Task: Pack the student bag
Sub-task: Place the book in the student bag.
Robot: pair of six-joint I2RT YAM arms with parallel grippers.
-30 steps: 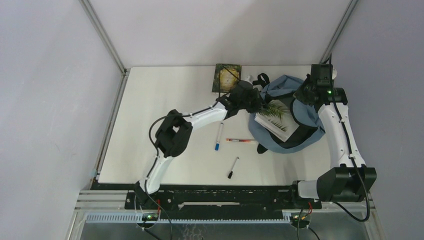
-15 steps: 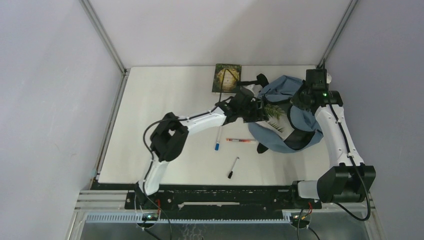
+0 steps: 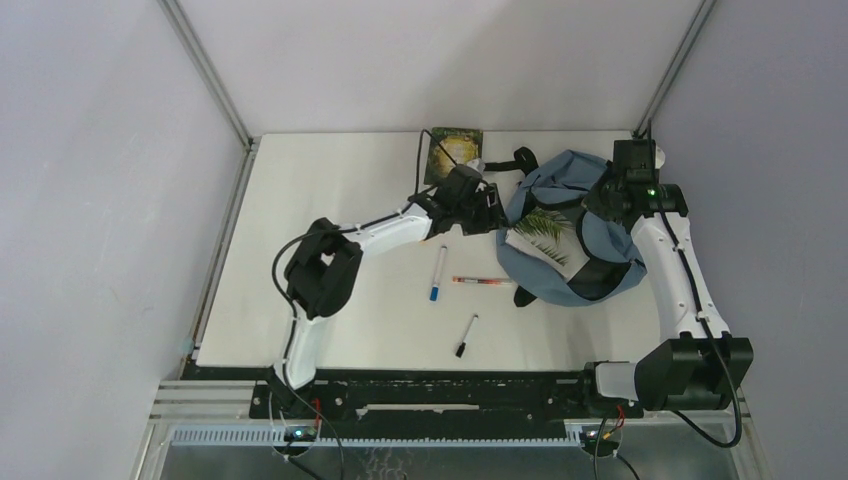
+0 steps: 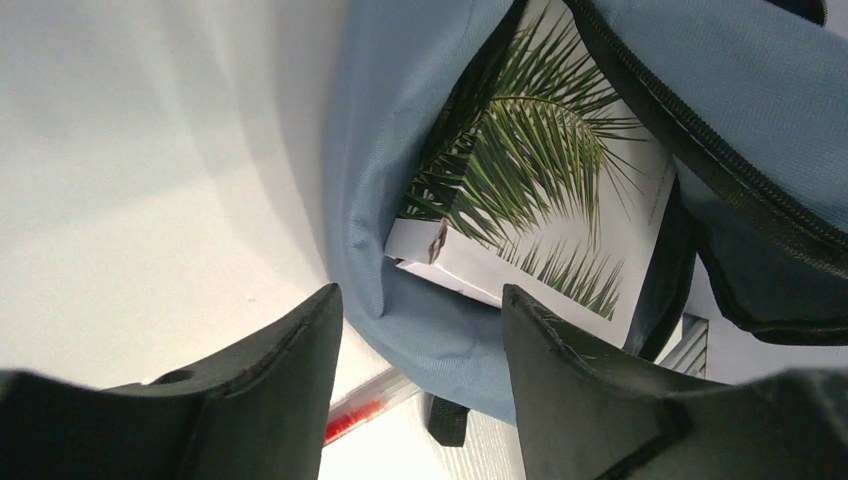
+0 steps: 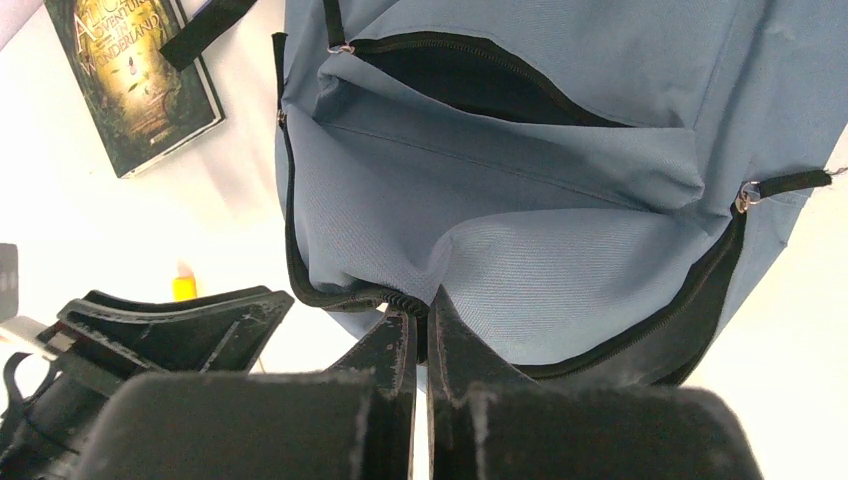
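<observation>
Packing is partway through, I'd say. The student bag point(image 3: 608, 240) lies at the far right corner of the desk point(image 3: 330, 250) with its main zip open, and a palm-leaf book point(image 4: 560, 230) sits in the mouth, one corner poking out past the fabric.

The right gripper point(image 5: 420, 315) is pinched tight on the bag's black zip edge, holding the opening up. The left gripper point(image 4: 420, 305) hovers just beside the mouth with its jaws well apart and nothing between them, but my read is that the book step isn't quite done.

Next move is probably a push on the book with the left arm. A dark book with gold lettering point(image 3: 455, 155) lies at the far edge, just beside the bag's strap. A blue-capped marker point(image 3: 438, 272) and a red pen point(image 3: 482, 281) sit mid-desk close to the bag, and a black pen point(image 3: 466, 336) is nearer the front edge.

Thin pens lying flat will need a low, careful pinch. That sticking-out book corner could also block whatever goes in next, so a nudge deeper might help.
</observation>
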